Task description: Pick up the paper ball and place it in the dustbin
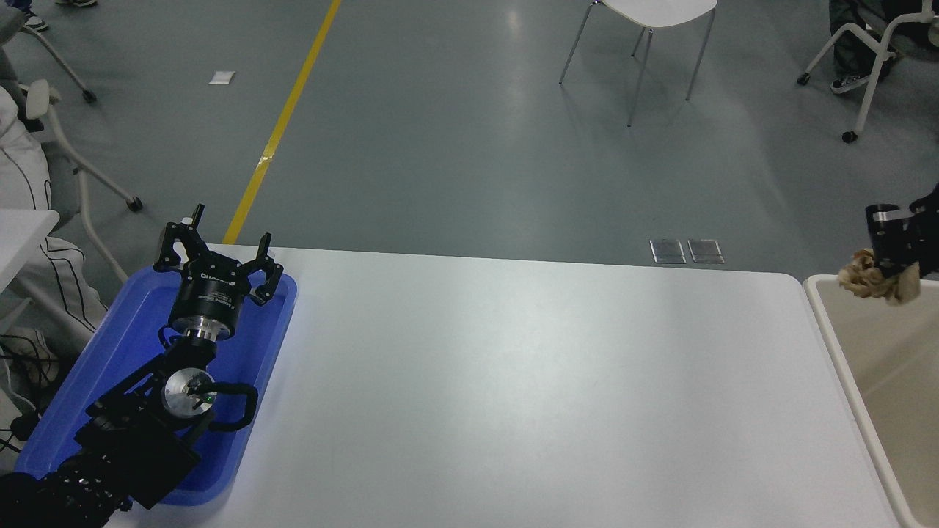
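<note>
The tan crumpled paper ball (879,279) hangs in my right gripper (891,265), which is shut on it at the picture's right edge. It is held in the air over the far left corner of the cream-beige dustbin (843,345), which stands just right of the white table (513,381). Most of the right arm is out of view. My left gripper (218,253) is open and empty, parked over the blue tray (257,345) at the lower left.
A white chair (645,29) and a wheeled chair (873,66) stand on the grey floor beyond the table. White fabric with black lines is at the left edge. A yellow floor line (286,117) runs toward the table.
</note>
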`<state>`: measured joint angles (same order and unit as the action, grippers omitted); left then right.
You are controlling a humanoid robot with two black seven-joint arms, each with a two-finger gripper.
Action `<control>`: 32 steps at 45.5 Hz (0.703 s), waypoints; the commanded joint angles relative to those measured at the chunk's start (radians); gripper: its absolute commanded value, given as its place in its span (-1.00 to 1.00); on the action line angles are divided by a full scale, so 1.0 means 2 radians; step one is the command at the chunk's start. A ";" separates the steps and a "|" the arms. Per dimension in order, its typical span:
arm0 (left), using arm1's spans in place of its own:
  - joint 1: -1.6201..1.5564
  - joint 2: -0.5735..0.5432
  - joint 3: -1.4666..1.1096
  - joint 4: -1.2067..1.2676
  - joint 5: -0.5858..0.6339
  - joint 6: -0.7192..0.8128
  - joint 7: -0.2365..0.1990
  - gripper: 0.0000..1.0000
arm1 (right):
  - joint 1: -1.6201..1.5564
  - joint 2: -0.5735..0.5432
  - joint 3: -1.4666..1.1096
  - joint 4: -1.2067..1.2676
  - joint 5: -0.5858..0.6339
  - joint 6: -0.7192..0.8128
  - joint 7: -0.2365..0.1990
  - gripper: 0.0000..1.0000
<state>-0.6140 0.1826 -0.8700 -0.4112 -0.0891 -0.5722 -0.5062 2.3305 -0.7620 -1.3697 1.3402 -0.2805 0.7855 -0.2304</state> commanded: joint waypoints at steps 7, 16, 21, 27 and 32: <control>0.000 0.000 0.000 0.000 0.000 0.000 0.000 1.00 | -0.095 -0.103 0.012 -0.120 -0.023 0.000 0.000 -1.00; 0.000 0.000 0.000 0.000 0.000 0.000 0.000 1.00 | -0.259 -0.118 0.119 -0.195 -0.022 0.000 0.000 -1.00; 0.000 0.000 0.000 0.000 0.000 0.000 0.000 1.00 | -0.349 -0.116 0.188 -0.237 -0.022 0.000 0.000 -1.00; 0.000 0.000 0.000 0.000 0.000 0.000 0.000 1.00 | -0.443 -0.115 0.266 -0.267 -0.022 -0.024 0.000 -1.00; 0.000 0.000 0.000 0.000 0.000 0.000 0.000 1.00 | -0.504 -0.114 0.315 -0.271 -0.022 -0.085 0.000 -1.00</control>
<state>-0.6136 0.1825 -0.8698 -0.4111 -0.0890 -0.5722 -0.5062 1.6284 -0.9803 -0.9755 0.8894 -0.3239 0.7526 -0.2300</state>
